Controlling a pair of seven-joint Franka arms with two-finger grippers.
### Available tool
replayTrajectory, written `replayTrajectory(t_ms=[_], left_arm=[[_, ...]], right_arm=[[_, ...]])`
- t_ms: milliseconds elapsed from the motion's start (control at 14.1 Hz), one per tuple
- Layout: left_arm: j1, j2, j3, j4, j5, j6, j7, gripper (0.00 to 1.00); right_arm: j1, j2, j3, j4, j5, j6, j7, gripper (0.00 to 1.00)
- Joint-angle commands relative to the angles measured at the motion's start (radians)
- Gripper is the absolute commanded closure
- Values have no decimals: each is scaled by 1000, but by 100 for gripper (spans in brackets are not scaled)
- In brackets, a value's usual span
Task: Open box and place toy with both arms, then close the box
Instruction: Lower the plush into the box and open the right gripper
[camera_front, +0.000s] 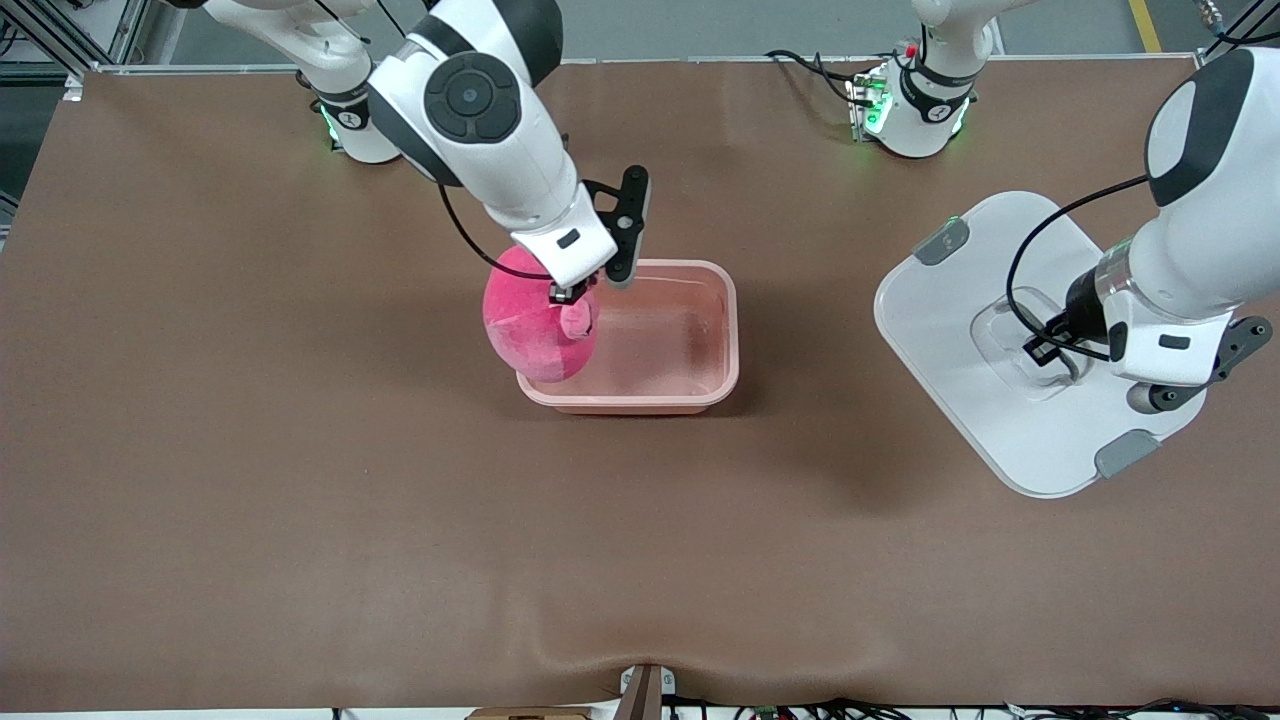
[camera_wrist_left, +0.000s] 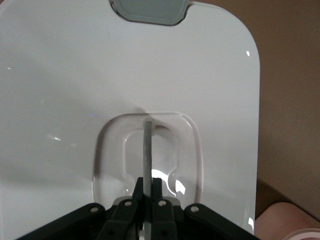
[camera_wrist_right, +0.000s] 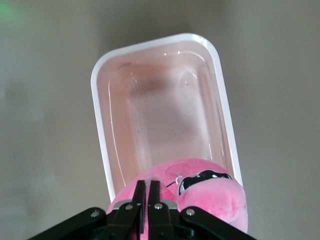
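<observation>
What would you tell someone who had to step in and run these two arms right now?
Right gripper: shut on the pink plush toy, holding it over the open pink box, at the box's end toward the right arm.
Left gripper: shut on the thin handle in the recess of the white lid, which is off the box, toward the left arm's end of the table.
Done: box opened, toy picked up.
Left: lower the toy into the box and let go, then bring the lid over and close the box.
</observation>
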Motion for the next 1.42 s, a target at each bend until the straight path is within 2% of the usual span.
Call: replayTrajectory(t_ms=[0, 284, 426, 639, 781, 923, 1207, 1349], left_arm=[[10, 32, -5, -2, -21, 34, 9, 100], [30, 71, -1, -1, -11, 67, 17, 100], [68, 95, 5, -2, -5, 126, 18, 100], [71, 134, 7, -2, -3, 165, 46, 100], [79, 147, 7, -2, 0, 206, 46, 100], [76, 148, 7, -4, 0, 216, 44, 100], [73, 129, -1, -2, -11, 214, 27, 100], [71, 109, -2, -5, -17, 205, 26, 100]], right_arm=[[18, 33, 8, 2, -42, 47, 35, 100], [27, 52, 8, -7, -52, 61, 82, 100], [29, 53, 8, -18, -84, 67, 82, 100], [27, 84, 8, -18, -122, 81, 82, 100], [29, 84, 8, -18, -127, 81, 84, 64], [22, 81, 8, -16, -148, 77, 82, 0], [12, 77, 11, -13, -153, 69, 87, 0], [-16, 57, 17, -12, -150, -18, 87, 0]])
